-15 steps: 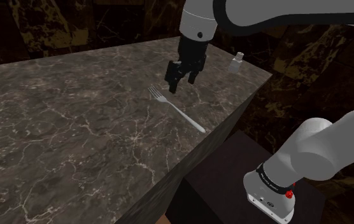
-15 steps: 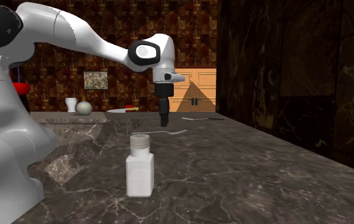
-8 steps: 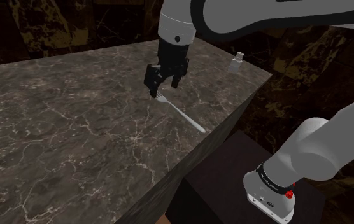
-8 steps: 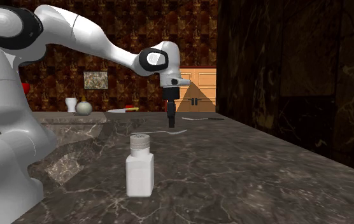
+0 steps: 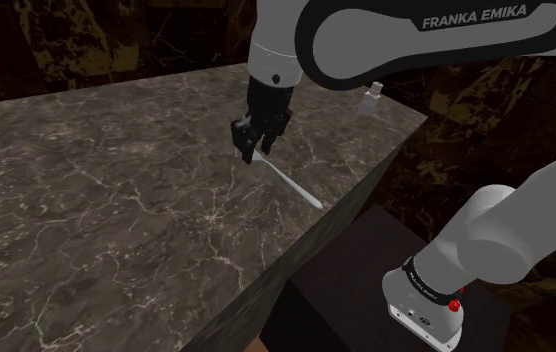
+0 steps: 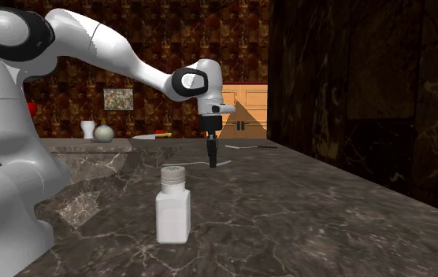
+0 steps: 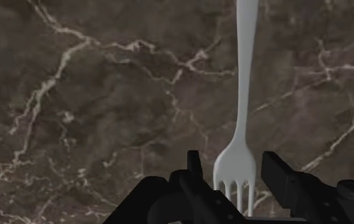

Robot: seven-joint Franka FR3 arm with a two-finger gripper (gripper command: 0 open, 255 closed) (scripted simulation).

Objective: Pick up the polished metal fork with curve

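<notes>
Robot arm point(image 5: 511, 225) built of glossy white, rounded shells — fat tubes that swell into smooth bulbs at the joints. Dark grey to black collars separate the white sections. One broad dark grey panel point(image 5: 386, 45) on the forearm carries the words FRANKA EMIKA point(image 5: 478, 19) in white capitals. Near the base, a black band point(image 5: 422, 281) bears tiny white lettering too small to read, with a small red ring point(image 5: 454, 305) beside it. The wrist housing point(image 6: 206, 74) is white, with a round dark grey cap point(image 6: 185, 81) set into its side. It ends in the gripper point(image 5: 248, 153) — all black, blocky and angular, with two squared matte fingers point(image 7: 281, 179).
</notes>
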